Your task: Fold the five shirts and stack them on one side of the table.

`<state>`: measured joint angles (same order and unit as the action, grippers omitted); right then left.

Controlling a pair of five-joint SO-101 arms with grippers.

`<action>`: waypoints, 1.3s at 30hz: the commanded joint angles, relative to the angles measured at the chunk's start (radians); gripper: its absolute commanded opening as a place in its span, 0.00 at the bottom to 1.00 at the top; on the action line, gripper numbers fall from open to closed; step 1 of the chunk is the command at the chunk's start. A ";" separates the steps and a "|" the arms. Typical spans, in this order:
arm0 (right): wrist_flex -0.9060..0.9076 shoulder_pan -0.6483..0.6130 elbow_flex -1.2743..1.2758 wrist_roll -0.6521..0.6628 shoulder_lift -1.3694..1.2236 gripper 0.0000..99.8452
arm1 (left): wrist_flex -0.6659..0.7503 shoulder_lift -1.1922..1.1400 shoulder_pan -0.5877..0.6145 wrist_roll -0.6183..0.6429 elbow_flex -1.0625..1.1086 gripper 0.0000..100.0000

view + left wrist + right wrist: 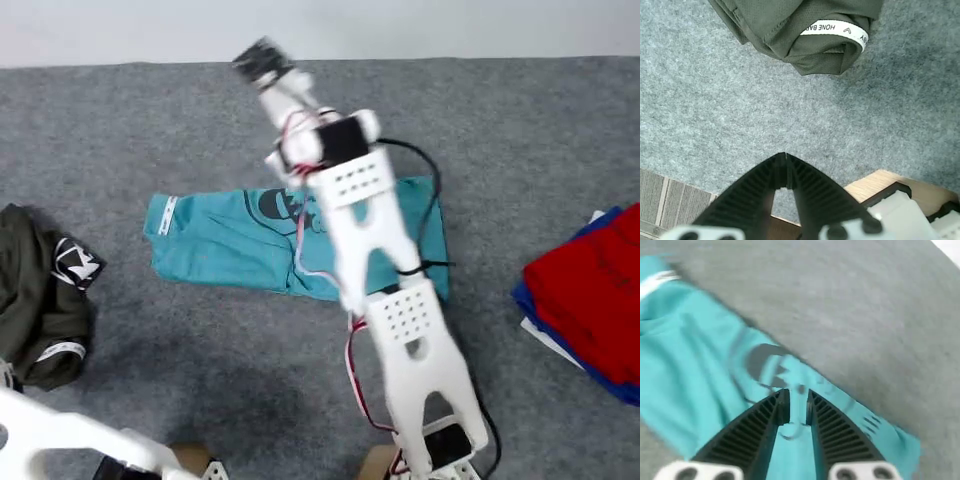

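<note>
Looking outward from my end of the table, the left gripper (786,156) comes first. Its black ridged jaws are pressed together on nothing, low over the grey felt-like table covering (715,100) near the wooden table edge (875,181).

Just beyond it, at the left side, a dark olive shirt (805,30) lies crumpled in a heap, unfolded, with a white collar band showing.

At the right side, a folded red shirt (590,275) rests on a folded blue shirt (535,308). A pale edge shows beneath them, and I cannot tell what it is.

Farther out, mid-table, a teal shirt (220,240) lies as a long flat band. The white right arm (400,300) stretches across it. The right gripper (794,392) is poised above the cloth near a dark printed emblem (765,360), its jaws a narrow slit apart and holding nothing.

My worries from here:
- With so slim a gap, a pinch might catch only the top layer, or none, and the fold would come out skewed.
- Pushing down without a grip could drag the band across the felt and wrinkle it.
- Loose red and black cables (352,370) hang from the right arm and could snag the fabric.
- The olive heap sits close to the left side, so a clumsy grab might nudge it off.
</note>
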<state>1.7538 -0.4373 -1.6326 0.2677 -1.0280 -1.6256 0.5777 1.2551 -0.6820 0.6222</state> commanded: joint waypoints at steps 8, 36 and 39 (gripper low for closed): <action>0.041 0.170 0.489 -0.144 0.360 0.07 | -0.046 0.026 -0.008 0.003 -0.038 0.00; 0.035 0.390 1.470 -0.227 0.607 0.06 | -0.049 0.018 -0.081 0.002 -0.016 0.00; 0.007 0.433 1.508 -0.178 0.605 0.06 | -0.049 0.025 -0.146 0.006 0.012 0.00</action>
<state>1.7538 -0.0445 -0.1396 0.0545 -0.4925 -1.6609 0.5777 1.1630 -0.6774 0.6299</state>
